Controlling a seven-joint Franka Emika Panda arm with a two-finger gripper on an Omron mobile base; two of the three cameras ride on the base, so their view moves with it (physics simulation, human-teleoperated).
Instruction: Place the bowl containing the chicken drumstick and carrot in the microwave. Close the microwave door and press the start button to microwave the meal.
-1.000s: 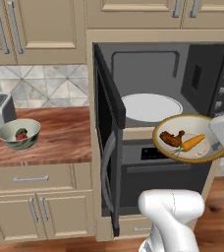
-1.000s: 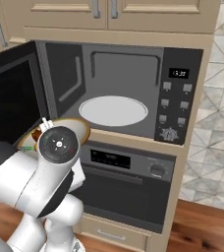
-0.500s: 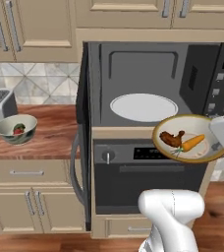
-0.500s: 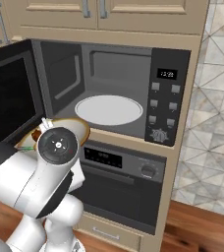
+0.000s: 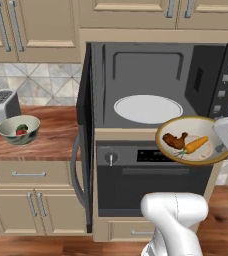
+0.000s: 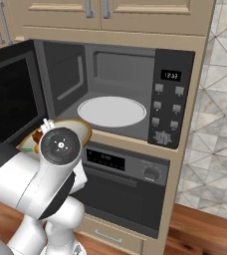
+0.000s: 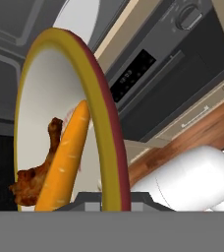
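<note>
Just below and in front of the open dark grey microwave (image 5: 151, 85), the gripper (image 7: 111, 199) pinches the rim of the wide cream bowl (image 5: 192, 141); stiff and shallow, its drumstick (image 5: 175, 140) and carrot (image 5: 196, 144) probably slide if tilted.

In the right base view our own arm covers most of the bowl (image 6: 81, 128); we see only a strip of its golden rim and small bits of the food in it. In the left base view the bowl's right edge slips behind the white hand, so the gripper's fingertips and their hold on the rim are hidden from us. In the hand view the lower rim of the bowl and the end of the carrot (image 7: 65, 160) are cut off at the bottom. The microwave (image 5: 151, 85) button panel is cropped by the left base view's right edge, and its button markings are too small to read.
</note>
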